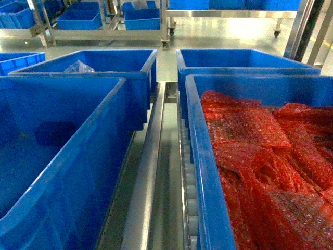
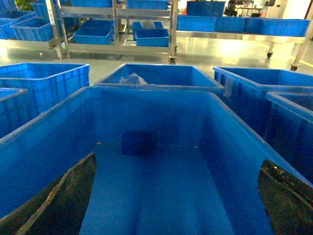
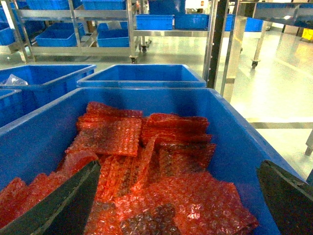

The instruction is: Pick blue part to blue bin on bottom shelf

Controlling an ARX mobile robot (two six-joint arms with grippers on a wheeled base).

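The blue part (image 2: 139,143) lay on the floor of the near-left blue bin (image 2: 58,147), close against the bin's far wall and ahead of the left end effector (image 2: 171,205), a little to its left. It was a small dark-blue block, and its long axis ran side to side, parallel to that far wall; which end was its front could not be told. In the head view the same block (image 1: 54,133) showed as a dark patch low on the bin's far side.

The left end effector hung over the near end of this bin, its two dark fingers (image 2: 63,196) spread wide apart at the lower corners of the wrist view, released and holding nothing. Beyond the far wall stood another blue bin (image 2: 161,78) with a crumpled clear plastic bag (image 2: 132,78) inside.

To the right, across a steel rail with white rollers (image 1: 188,208), the red-filled bin (image 3: 230,127) held a heap of red bubble-wrap sheets (image 3: 146,161). The right end effector (image 3: 176,205) hovered over its near end, fingers (image 3: 63,205) likewise spread wide and empty. Further off stood steel racks (image 2: 117,29) carrying more blue bins.
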